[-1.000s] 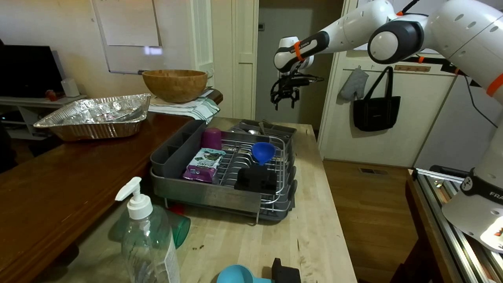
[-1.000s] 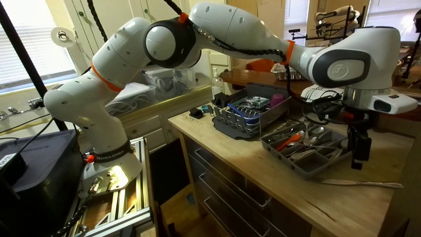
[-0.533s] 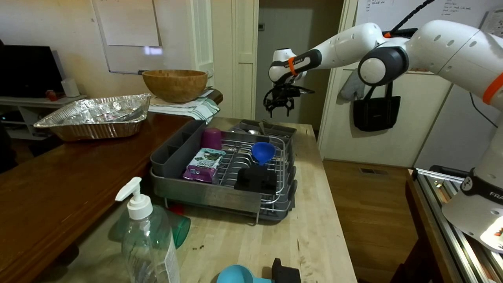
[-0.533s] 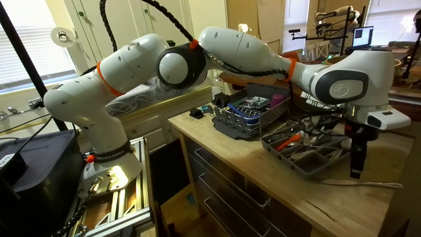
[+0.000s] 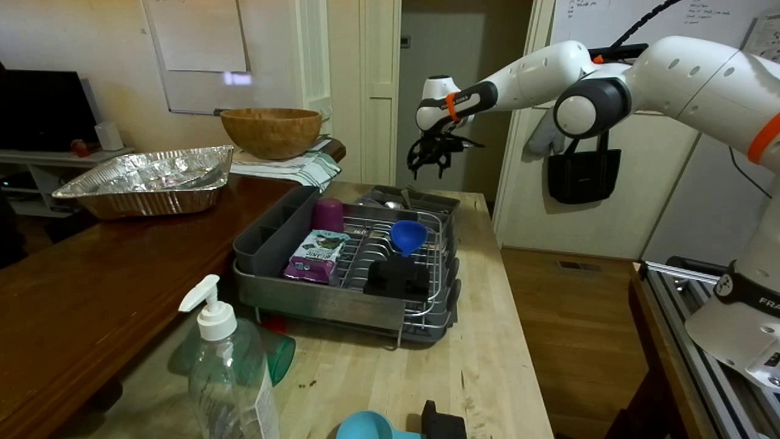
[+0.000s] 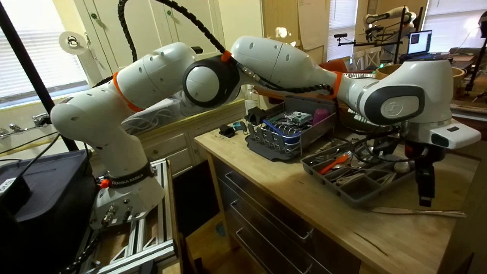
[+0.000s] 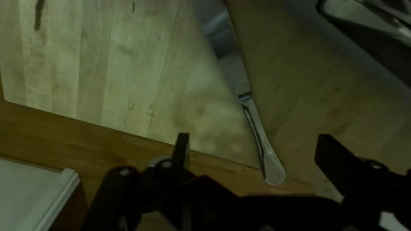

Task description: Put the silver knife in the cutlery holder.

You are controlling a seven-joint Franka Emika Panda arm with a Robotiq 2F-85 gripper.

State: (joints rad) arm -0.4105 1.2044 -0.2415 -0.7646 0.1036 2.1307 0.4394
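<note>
Gripper (image 7: 253, 141) lowered, fingers (image 7: 182, 147) spread, knife (image 7: 239, 80) near tray (image 7: 353, 48), handle (image 7: 261, 141) past counter edge (image 7: 126, 130)

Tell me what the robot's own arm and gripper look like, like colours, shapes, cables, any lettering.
The arm is white and rounded, with dark grey joint covers, orange bands and a black braided-looking cable. Its dark base collar reads FRANKA EMIKA. The gripper is black, with two blocky fingers.
</note>
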